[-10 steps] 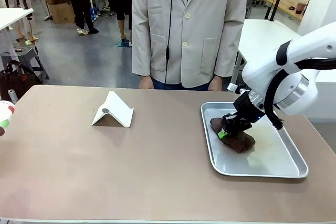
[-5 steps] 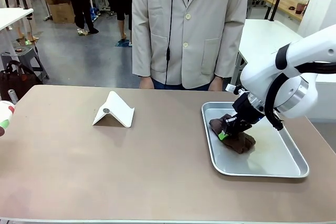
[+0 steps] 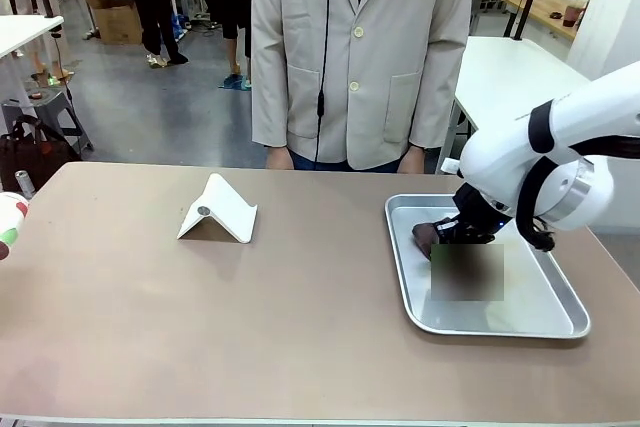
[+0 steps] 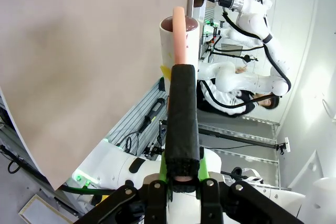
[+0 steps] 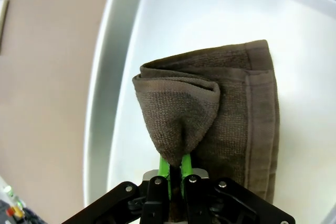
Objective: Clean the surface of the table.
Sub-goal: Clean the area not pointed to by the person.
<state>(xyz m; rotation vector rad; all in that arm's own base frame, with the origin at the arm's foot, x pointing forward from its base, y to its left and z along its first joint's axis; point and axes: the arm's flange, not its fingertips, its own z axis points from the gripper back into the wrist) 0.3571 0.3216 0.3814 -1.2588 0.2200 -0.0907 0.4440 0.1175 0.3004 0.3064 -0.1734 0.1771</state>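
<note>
Pinched a fold of cloth (image 5: 178,111) between the tightly closed jaws of the right gripper (image 5: 175,165), low over the tray (image 3: 398,277) on the right part of the table (image 3: 250,337), the wide brown top running across the front view. Clamped a black rod (image 4: 182,103) in the left gripper (image 4: 181,170), narrow-jawed, near the table's left edge. Judged likely: slipping from so thin a pinch; dragging the tray by a trailing cloth end. Found no readable writing.

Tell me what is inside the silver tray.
A folded brown towel lies in the tray, one fold pinched up by the right gripper. The tray floor under the towel is hidden.
</note>
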